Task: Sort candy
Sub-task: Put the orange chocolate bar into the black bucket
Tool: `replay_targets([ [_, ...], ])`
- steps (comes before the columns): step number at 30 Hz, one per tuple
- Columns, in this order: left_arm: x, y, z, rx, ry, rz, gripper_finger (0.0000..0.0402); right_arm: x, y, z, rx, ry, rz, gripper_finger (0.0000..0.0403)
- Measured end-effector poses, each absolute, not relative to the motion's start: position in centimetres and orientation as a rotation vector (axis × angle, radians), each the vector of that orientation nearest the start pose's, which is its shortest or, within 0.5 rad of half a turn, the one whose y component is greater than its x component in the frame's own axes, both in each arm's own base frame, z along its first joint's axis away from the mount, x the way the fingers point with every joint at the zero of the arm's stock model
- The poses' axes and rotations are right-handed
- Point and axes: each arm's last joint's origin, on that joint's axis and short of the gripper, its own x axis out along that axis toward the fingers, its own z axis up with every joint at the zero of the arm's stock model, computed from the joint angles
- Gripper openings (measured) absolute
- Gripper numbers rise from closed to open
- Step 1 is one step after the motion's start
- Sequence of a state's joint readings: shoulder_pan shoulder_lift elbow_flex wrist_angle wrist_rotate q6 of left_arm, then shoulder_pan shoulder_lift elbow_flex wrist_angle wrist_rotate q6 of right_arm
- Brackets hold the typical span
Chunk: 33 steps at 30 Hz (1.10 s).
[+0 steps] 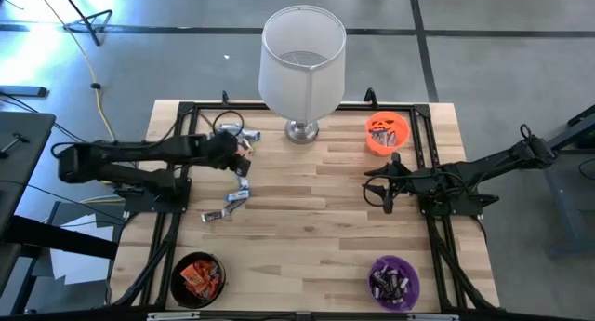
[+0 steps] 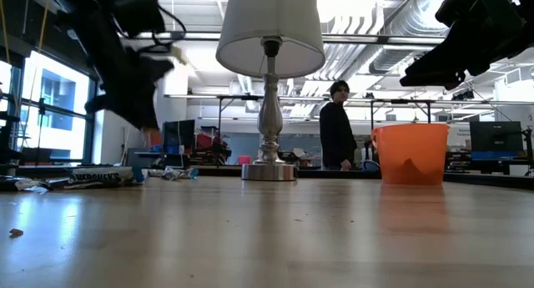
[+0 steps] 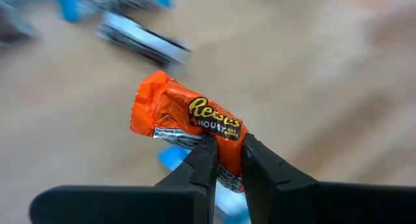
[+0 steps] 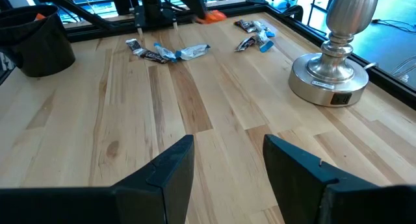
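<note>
The left claw [image 3: 224,160] grips an orange Reese's candy [image 3: 185,117] above the tabletop's [image 1: 316,186] far left, the right claw [image 4: 227,160] waits partly open, three bowls already hold candy, and several silvery bars [image 1: 228,205] remain unsorted.

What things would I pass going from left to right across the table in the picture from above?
Black bowl → left gripper holding an orange candy → lamp → purple bowl.
</note>
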<state>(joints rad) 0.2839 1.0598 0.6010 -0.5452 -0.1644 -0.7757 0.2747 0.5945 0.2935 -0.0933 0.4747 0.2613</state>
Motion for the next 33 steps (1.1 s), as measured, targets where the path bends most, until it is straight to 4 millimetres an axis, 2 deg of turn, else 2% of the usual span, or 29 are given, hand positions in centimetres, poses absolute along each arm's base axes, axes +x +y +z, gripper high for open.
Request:
replay_targets([
  [4,17.2,3.6,21.4,-0.845,0.759,0.644,0.0041,13.8,2.5,20.0,0.113,0.338,-0.244,0.018],
  [9,16.3,0.4,22.5,-0.969,0.729,0.557,0.0049,13.8,2.5,20.0,0.113,0.338,-0.244,0.018],
  [18,14.6,-6.5,23.6,-1.091,0.643,0.517,0.0061,13.8,2.5,20.0,0.113,0.338,-0.243,0.018],
  [24,14.1,-12.0,25.2,-1.046,0.636,0.54,0.0061,13.8,2.5,20.0,0.113,0.338,-0.244,0.018],
  [33,14.6,-20.8,27.4,-0.876,0.85,0.74,0.0061,13.8,2.5,20.0,0.113,0.338,-0.244,0.018],
])
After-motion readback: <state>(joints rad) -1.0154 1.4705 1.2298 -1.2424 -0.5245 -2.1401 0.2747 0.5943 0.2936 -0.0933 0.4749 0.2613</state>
